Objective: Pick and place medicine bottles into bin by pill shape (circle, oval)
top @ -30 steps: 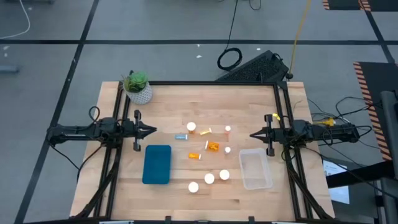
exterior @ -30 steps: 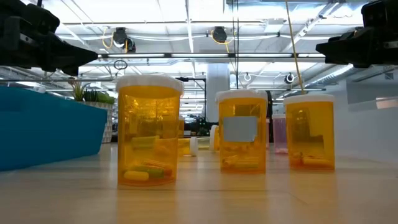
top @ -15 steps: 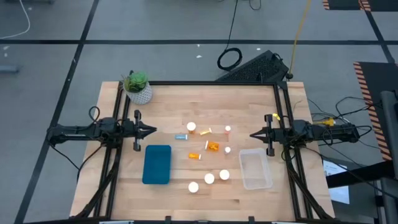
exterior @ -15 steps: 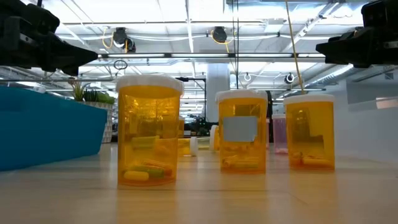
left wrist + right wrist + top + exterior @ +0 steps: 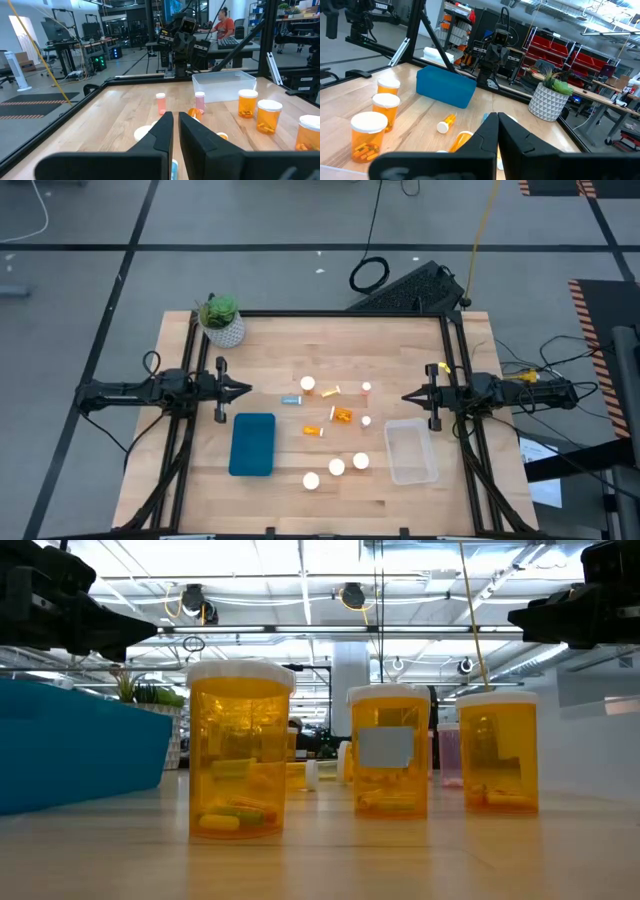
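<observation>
You see three upright medicine bottles point(image 5: 336, 468) in a row near the front edge of the table point(image 5: 290, 360), between the blue bin point(image 5: 252, 444) and the clear bin point(image 5: 410, 451), and further back more bottles stand or lie at the table's middle. The left hand point(image 5: 246, 390) and the right hand point(image 5: 407, 396) both wait at their table sides, fingers narrow, holding nothing.

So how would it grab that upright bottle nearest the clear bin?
Likely from straight above, jaws closing across the round white cap or the orange body just under it. The bottle stands upright with open space on both sides, and the right gripper waits closest, so a top-down approach looks clear.
</observation>
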